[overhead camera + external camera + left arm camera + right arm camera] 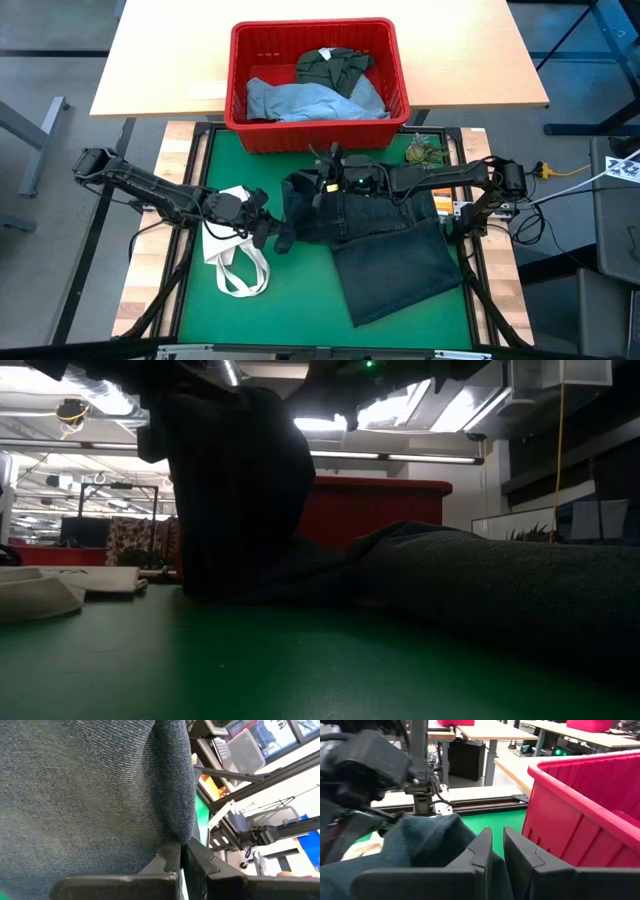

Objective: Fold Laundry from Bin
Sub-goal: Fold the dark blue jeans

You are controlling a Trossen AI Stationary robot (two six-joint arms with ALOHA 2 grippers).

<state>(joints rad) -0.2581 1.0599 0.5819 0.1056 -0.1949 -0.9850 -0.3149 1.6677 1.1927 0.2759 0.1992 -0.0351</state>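
Seen from above, a green-topped worktop (200, 300) carries a pair of dark navy denim jeans (390, 255) spread from its centre toward the right edge, one leg reaching toward the near right corner. A large rectangular red plastic crate (318, 140) sits on the pale wooden table beyond the worktop's far edge, holding a light blue garment (300, 100) and a dark olive-green garment (333, 65). The left gripper (283, 240) is at the jeans' left edge, fingers pressed together on a fold of the denim. The right gripper (322, 183) is at the jeans' far edge near the crate, pinching the cloth there. A white fabric tote bag with looped straps (232, 255) lies by the left edge, under the left arm, and a small green crumpled object (424, 152) rests near the far right corner. From table height, a dark fold of the jeans (240, 500) hangs lifted off the green surface while the rest lies in a low heap to the right, with the red crate (390, 510) behind and the white bag (50, 588) flat at the left. The left wrist camera shows navy denim (85, 790) filling the view, its edge nipped between the closed dark fingers (170, 862). The right wrist camera shows its dark fingers (480, 852) nearly together on bunched denim (430, 845), beside the red crate wall (580, 815).
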